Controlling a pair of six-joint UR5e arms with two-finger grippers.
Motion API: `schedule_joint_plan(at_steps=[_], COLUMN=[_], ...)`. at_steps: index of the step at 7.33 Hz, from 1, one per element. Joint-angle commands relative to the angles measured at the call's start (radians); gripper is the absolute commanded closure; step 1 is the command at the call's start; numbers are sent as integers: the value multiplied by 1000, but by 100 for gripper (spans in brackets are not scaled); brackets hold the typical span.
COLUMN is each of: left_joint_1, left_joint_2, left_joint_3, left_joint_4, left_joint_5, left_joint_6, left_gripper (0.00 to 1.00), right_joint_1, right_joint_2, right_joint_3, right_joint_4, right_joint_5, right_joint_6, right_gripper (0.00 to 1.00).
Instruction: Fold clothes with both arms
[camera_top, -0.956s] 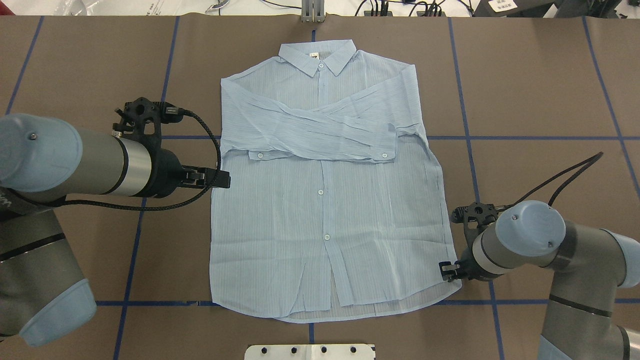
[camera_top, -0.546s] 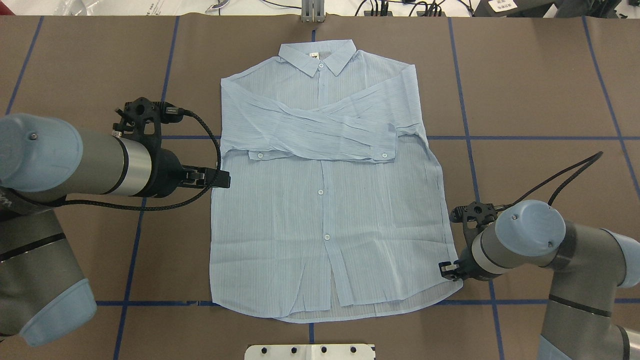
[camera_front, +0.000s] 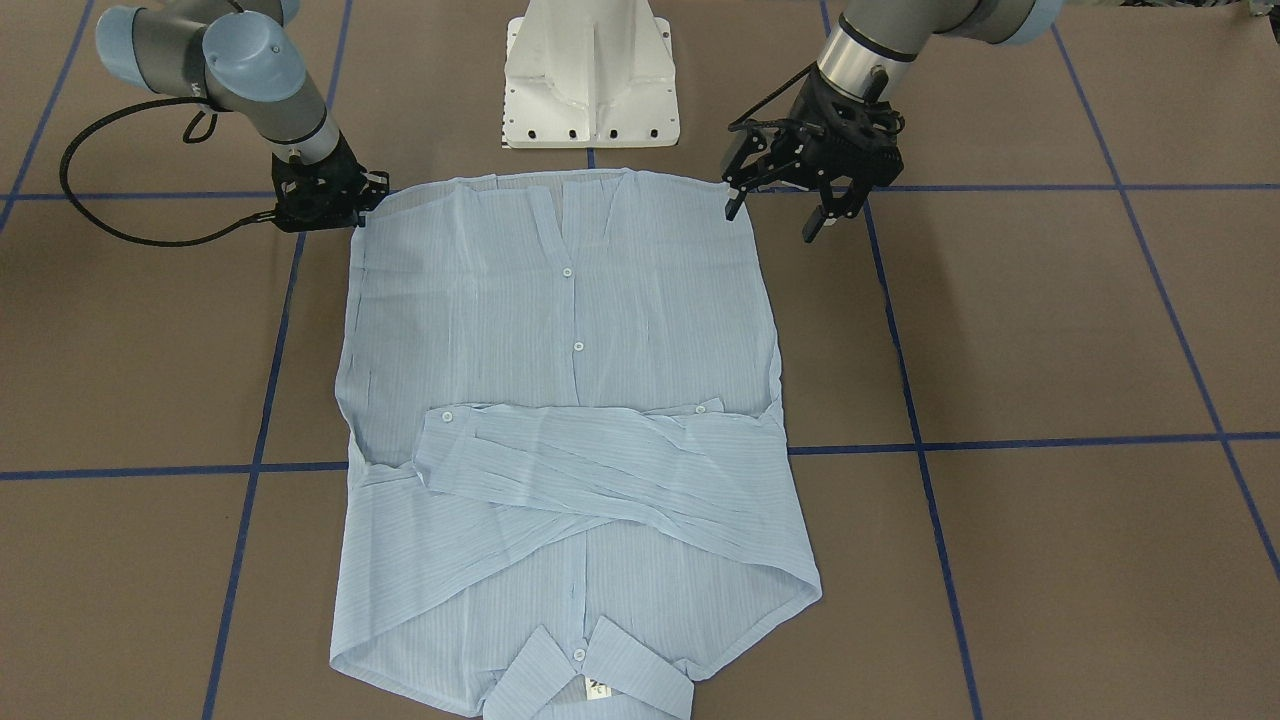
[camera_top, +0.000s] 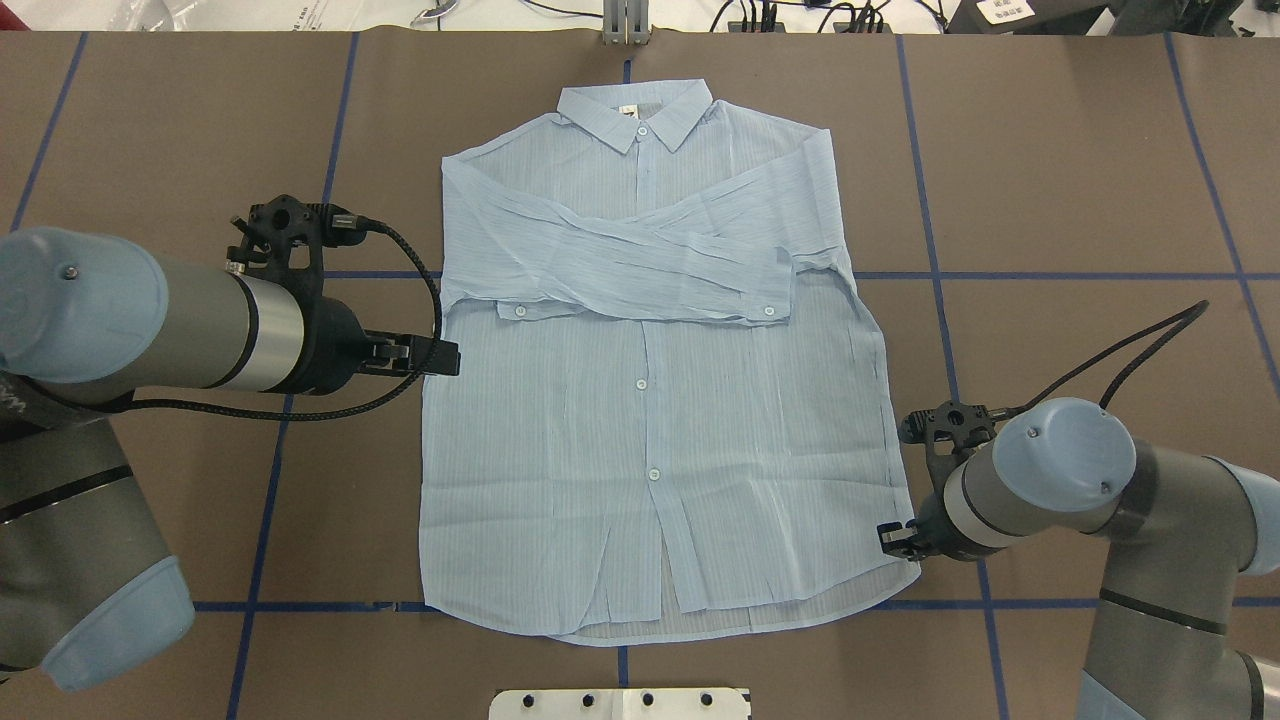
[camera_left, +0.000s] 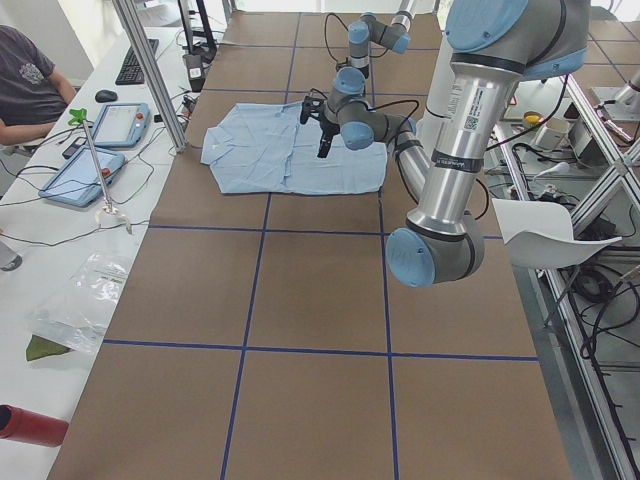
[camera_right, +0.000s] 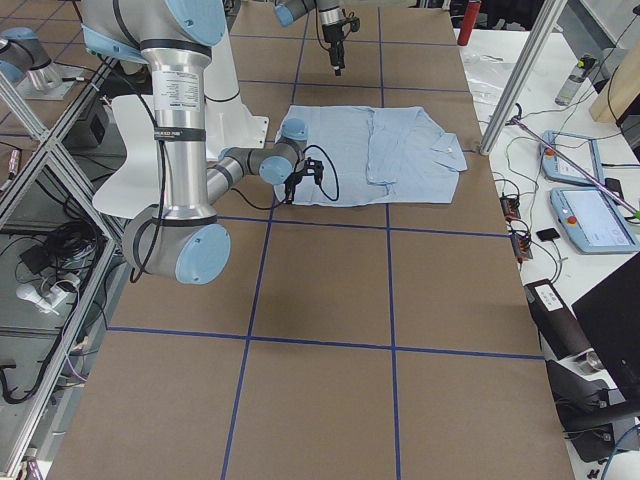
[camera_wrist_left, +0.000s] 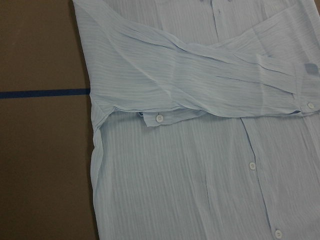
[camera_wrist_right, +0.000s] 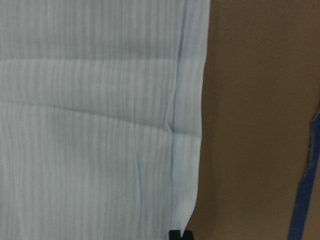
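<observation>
shirt (camera_top: 650, 420) hem pinched by right gripper (camera_top: 890, 540), barely shifted | left gripper (camera_top: 448, 358) held spread, unmoved | lift judged pending

The left arm (camera_top: 170, 325) is bent sharply at the elbow, its wrist bending just behind the left gripper (camera_front: 771, 222), which is hanging raised with its jaws spread wide and its fingers pointing downward. The right arm (camera_top: 1065, 470) is crooking at the elbow and holding the right gripper (camera_top: 893, 540) low, jaws drawn together.
</observation>
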Motion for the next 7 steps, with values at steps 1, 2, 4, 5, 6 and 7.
schedule_joint_plan(at_steps=[1,2,4,5,6,7], left_joint_1=[1,16,170,277,357,419], left_joint_2=[48,89,121,123,150,166], left_joint_3=[-5,-13,-39,-38,-38,-35], left_joint_4=[0,-9,-14,-5,0,5], left_joint_5=[2,2,76,150,172,196], left_joint_6=[-16,-103,-317,-426,-508,-562], left_gripper=[0,0,0,0,2,4], right_joint_1=[15,16,29,36,42,44], right_joint_2=[2,-1,-3,-6,-9,-9], right_joint_3=[23,26,41,47,52,53], right_joint_4=[0,3,4,4,2,3], right_joint_5=[-2,-6,-1,-1,-1,1], right_joint_6=[7,10,13,13,13,13], right_gripper=[100,100,100,100,100,100])
